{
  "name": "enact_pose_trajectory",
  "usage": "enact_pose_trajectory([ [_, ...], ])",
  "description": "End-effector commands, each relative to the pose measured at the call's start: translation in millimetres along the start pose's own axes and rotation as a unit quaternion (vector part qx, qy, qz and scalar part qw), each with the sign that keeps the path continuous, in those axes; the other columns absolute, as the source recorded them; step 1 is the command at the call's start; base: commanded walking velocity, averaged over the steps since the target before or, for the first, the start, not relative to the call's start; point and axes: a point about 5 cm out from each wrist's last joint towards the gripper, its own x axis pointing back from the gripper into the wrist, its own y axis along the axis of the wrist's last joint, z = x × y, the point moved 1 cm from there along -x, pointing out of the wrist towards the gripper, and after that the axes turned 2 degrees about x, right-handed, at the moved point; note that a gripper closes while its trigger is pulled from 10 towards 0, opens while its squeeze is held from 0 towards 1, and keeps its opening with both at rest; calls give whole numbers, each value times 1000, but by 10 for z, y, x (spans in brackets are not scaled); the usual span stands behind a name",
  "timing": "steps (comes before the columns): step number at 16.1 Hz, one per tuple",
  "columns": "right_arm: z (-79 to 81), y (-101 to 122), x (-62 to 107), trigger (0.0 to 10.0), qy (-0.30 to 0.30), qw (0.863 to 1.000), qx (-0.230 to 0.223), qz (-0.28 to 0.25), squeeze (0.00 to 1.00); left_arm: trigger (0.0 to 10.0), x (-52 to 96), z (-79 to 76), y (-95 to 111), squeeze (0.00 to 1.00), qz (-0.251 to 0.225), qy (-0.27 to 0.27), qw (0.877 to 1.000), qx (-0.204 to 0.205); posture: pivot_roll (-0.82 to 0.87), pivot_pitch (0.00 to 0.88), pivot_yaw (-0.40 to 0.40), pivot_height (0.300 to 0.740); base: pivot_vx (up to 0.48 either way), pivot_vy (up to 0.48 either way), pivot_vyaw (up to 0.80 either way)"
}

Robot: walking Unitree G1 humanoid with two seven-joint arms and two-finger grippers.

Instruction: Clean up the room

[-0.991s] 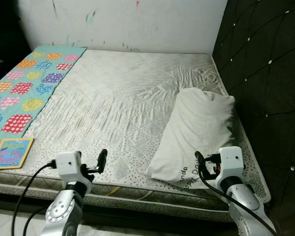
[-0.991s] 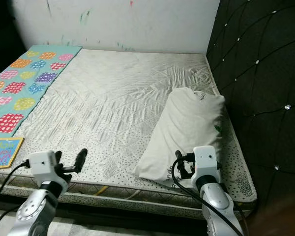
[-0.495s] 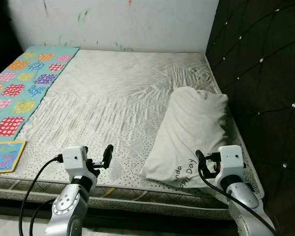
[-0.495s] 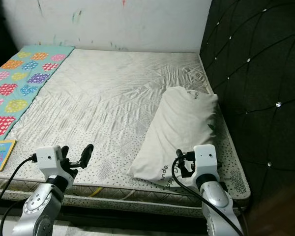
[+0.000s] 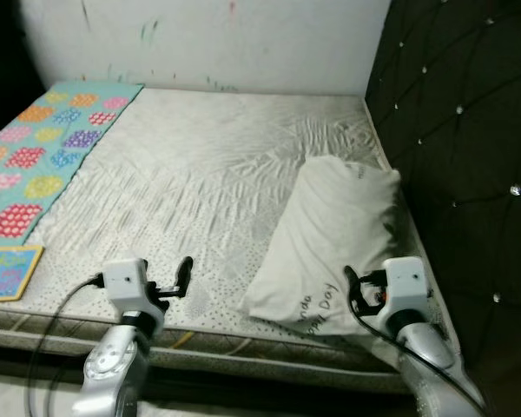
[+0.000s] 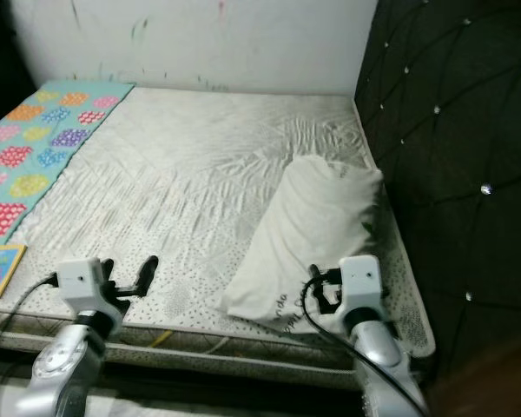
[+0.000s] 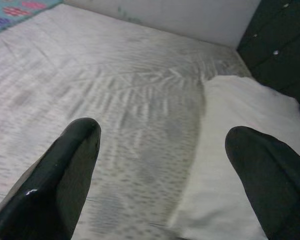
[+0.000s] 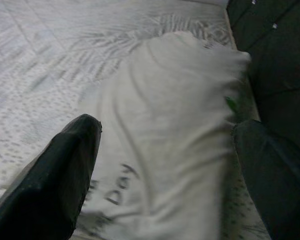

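My right end effector [image 8: 165, 165] hangs released over the pillow [image 5: 330, 234] on the bed [image 5: 200, 174]. My left end effector [image 7: 162, 165] is released beside it.

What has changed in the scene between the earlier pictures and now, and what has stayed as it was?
Little has changed. The camera has shifted, so the whole picture slides; that is no move of the things. The left gripper and right gripper still hover open over the near edge of the mattress, holding nothing. The pillow, the patterned blanket and the book lie where they were.
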Motion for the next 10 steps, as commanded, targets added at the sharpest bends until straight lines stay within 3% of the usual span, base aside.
enact_pose_trajectory([
  [1,7,9,-3,10000,2,1000,2,1,0,10000,-7,17,16,0,1,2,1000,-7,-94,0,20,740,0,-371,0],
  [8,8,12,-5,10000,4,1000,4,0,0,10000,-12,12,12,0,2,2,1000,-9,-93,0,19,740,0,-366,0],
  [10,9,8,-3,10000,4,1000,4,0,0,10000,-33,12,39,0,-6,4,1000,-18,-95,0,20,740,0,0,0],
])
